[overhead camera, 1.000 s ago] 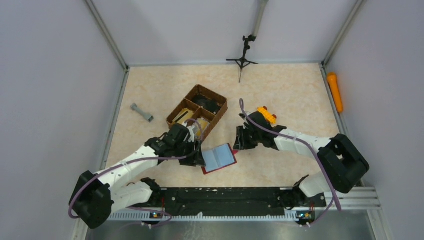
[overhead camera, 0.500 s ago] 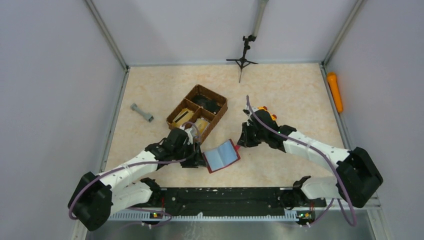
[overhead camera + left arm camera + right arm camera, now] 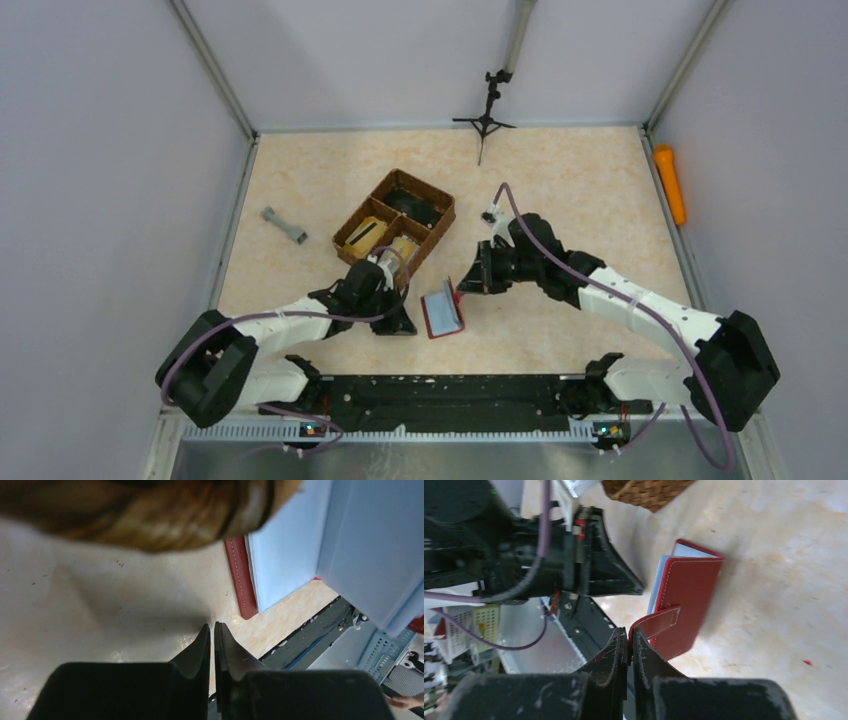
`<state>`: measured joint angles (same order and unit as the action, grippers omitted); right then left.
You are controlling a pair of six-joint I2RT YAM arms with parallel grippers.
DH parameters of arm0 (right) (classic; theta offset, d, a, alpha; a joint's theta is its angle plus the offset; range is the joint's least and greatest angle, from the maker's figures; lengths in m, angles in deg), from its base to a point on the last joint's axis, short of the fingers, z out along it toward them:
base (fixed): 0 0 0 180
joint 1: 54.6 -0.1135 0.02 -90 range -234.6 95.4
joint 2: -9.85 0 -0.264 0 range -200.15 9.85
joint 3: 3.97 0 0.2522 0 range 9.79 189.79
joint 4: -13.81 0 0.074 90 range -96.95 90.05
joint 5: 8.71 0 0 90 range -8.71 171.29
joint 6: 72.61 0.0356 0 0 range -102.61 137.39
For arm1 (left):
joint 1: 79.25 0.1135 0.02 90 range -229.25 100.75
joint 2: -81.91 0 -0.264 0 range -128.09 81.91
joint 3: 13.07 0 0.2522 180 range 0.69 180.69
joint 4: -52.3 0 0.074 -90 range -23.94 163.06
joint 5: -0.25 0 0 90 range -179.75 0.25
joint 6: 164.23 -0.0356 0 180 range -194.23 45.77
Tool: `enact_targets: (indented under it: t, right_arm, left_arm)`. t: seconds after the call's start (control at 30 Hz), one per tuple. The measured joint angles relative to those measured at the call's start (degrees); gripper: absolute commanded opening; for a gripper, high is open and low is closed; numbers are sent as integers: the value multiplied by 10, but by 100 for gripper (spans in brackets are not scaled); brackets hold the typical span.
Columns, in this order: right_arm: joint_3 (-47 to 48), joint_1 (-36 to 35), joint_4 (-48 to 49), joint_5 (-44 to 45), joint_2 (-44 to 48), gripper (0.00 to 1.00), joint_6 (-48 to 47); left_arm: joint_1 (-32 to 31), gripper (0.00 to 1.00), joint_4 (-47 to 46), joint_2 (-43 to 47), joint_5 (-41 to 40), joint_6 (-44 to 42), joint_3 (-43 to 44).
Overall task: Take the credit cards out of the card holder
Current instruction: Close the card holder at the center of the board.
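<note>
Beige mottled counter (image 3: pixel 560 190) carries a brown woven basket (image 3: pixel 434 240) and, nearer the arms, the dark red card holder (image 3: pixel 689 600). It is half folded, one cover flat and the other tilted up, its long axis running roughly far to near and its open side facing the left pincer (image 3: pixel 212 628). Pale bluish credit cards (image 3: pixel 285 540) show inside it; the right pincer (image 3: pixel 630 635) is clamped on the snap tab (image 3: pixel 661 622), while the left one sits just beside the holder, fingers pressed together on nothing.

Jaws together, card holder (image 3: pixel 241 580), bluish credit cards (image 3: pixel 287 550)
</note>
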<state>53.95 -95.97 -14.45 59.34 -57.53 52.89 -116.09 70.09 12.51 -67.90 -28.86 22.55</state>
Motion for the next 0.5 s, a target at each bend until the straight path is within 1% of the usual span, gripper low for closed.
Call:
enact_targets:
  t: [0.13,0.27,0.43,0.47,0.5]
  right_arm:
    - [-16,-21,66,-28,-18,0,36]
    - [-32,-45,144,-37,-67,0,66]
    - [-54,-50,218,-34,-144,13,90]
    - [-58,-50,228,-33,-155,18,93]
    - [-61,-50,238,-31,-167,24,96]
  left_arm:
    - [-8,6,-28,-32,2,0,3]
    - [-17,6,-50,-50,2,0,9]
    - [-23,6,-58,-53,-5,-1,10]
    - [-23,5,-58,-53,-6,-2,10]
    - [-23,5,-57,-52,-8,-3,10]
